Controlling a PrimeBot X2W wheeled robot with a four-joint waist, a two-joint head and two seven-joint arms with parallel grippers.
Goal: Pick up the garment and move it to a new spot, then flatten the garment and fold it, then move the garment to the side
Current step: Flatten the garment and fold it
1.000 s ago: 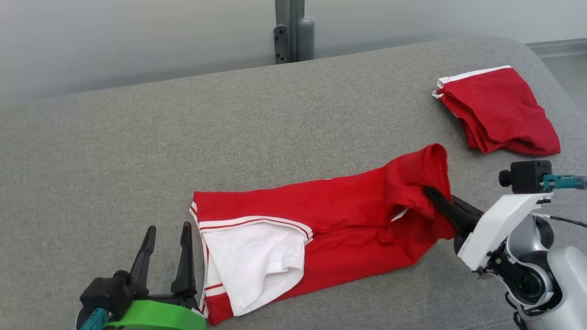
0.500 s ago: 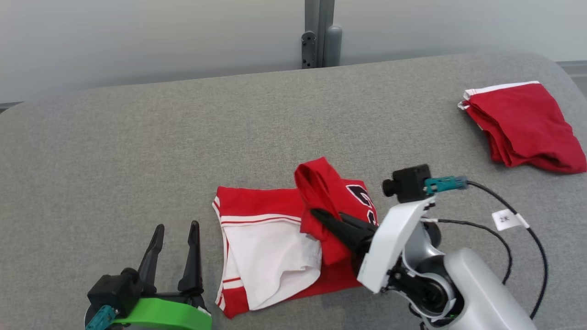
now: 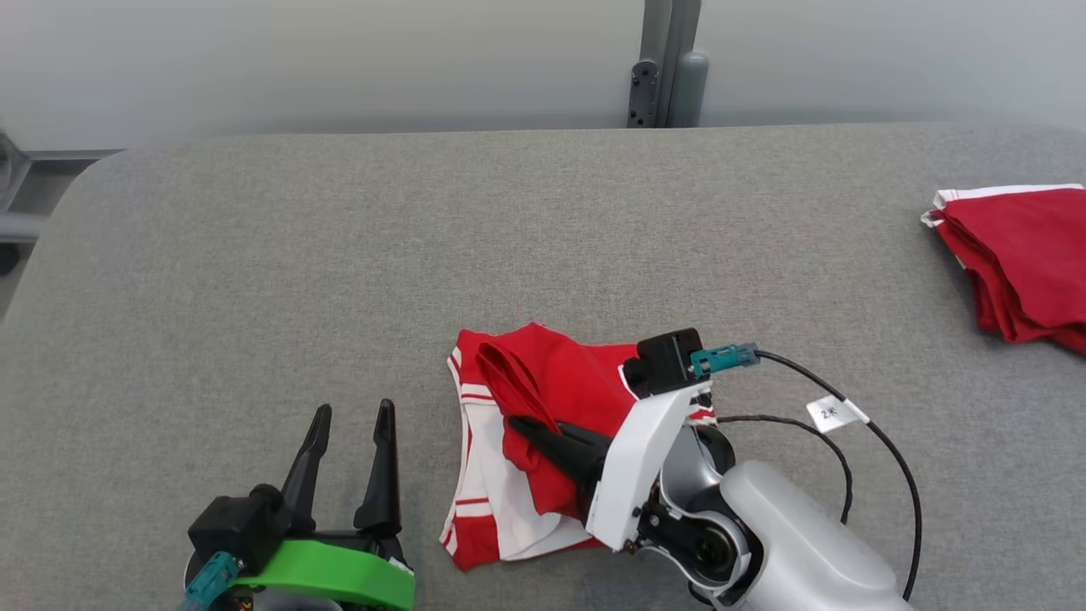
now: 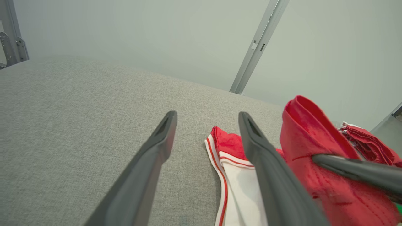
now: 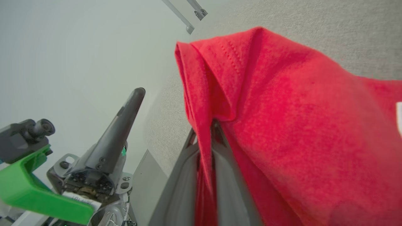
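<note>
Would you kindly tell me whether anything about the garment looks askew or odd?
The garment is bunched, not flat: the right gripper pinches a red end lifted over the white part, leaving a crooked hump. The folded red pile at the right looks tidy.

Two garments lie on the one grey fabric-covered table [image 3: 254, 255]: a red-and-white jersey garment [image 3: 560, 382] near the table's front edge, and a folded red garment with white trim [image 3: 1027, 263] at the table's right end. Two grippers hang over the table's front edge, the left gripper [image 3: 353, 409] and the right gripper [image 3: 519, 424]. Each has two long dark fingers, four in all.

There are two small black wrist cameras [image 3: 670, 361] and two teal plugs [image 3: 721, 360], one of each per arm. One green plastic bracket [image 3: 331, 573] sits at the left wrist. Two thin black cables [image 3: 891, 458] loop above the table's front right – one white paper tag [image 3: 836, 413] among them. One grey metal post [image 3: 666, 59] stands behind the table's far edge.
</note>
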